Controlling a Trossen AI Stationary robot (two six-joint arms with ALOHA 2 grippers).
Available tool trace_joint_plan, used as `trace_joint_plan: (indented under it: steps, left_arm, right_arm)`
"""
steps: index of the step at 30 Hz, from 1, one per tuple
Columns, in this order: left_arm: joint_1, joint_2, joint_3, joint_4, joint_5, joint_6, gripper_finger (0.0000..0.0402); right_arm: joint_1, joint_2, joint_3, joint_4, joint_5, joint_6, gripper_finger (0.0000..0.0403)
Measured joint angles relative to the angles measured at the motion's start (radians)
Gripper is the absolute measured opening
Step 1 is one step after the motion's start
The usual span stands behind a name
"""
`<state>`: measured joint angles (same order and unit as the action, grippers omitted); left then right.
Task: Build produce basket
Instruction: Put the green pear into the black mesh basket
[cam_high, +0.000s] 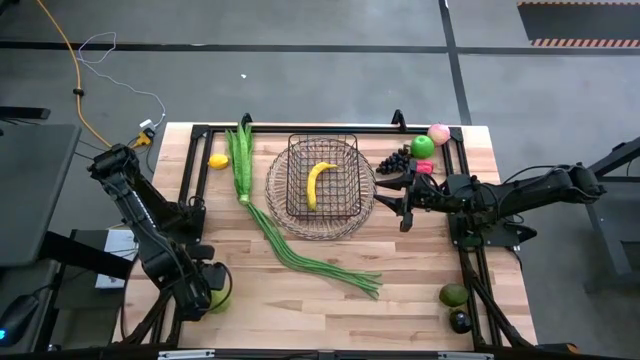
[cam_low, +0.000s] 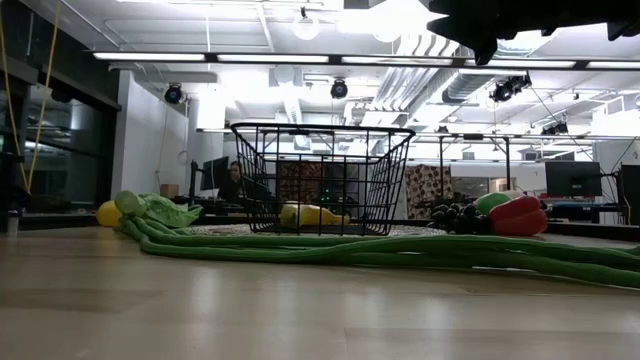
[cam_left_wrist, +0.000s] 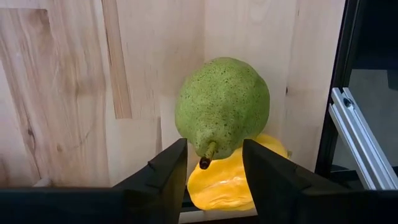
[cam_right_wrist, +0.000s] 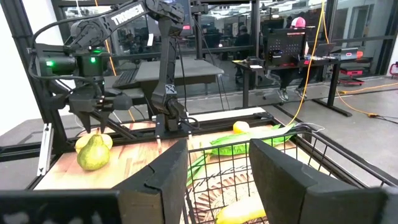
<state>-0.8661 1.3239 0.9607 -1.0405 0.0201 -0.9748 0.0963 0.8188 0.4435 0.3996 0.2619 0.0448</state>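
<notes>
The dark wire basket (cam_high: 322, 185) (cam_low: 322, 180) stands mid-table with a yellow banana (cam_high: 318, 183) (cam_low: 312, 214) inside. Long green beans (cam_high: 300, 250) lie from the far left toward the near edge. A lemon (cam_high: 218, 161) rests left of them. Grapes (cam_high: 395, 160), a green apple (cam_high: 422, 146) and a pink apple (cam_high: 438, 133) sit at the far right. My left gripper (cam_high: 212, 290) (cam_left_wrist: 214, 168) is open at the near left corner, with its fingers on either side of the stem of a green pear (cam_left_wrist: 222, 106) (cam_right_wrist: 93, 152). My right gripper (cam_high: 395, 195) (cam_right_wrist: 217, 180) hovers open and empty over the basket's right rim.
A yellow-orange fruit (cam_left_wrist: 227, 183) lies against the pear, close to the dark frame rail (cam_left_wrist: 348, 124) at the table's left edge. Two avocados (cam_high: 453, 294) (cam_high: 460, 321) sit near the right front corner. A red piece (cam_low: 518, 215) lies beside the grapes. Bare wood (cam_high: 300, 300) spans the near middle.
</notes>
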Motion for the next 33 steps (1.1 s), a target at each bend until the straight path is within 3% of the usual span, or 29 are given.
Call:
trace_joint_plan:
  steps: [33]
  left_arm:
    - [0.0,-0.001,0.001,-0.003,0.025,0.044,0.0006]
  right_arm:
    - [0.0,0.0,0.0,0.0,0.0,0.003,0.0161]
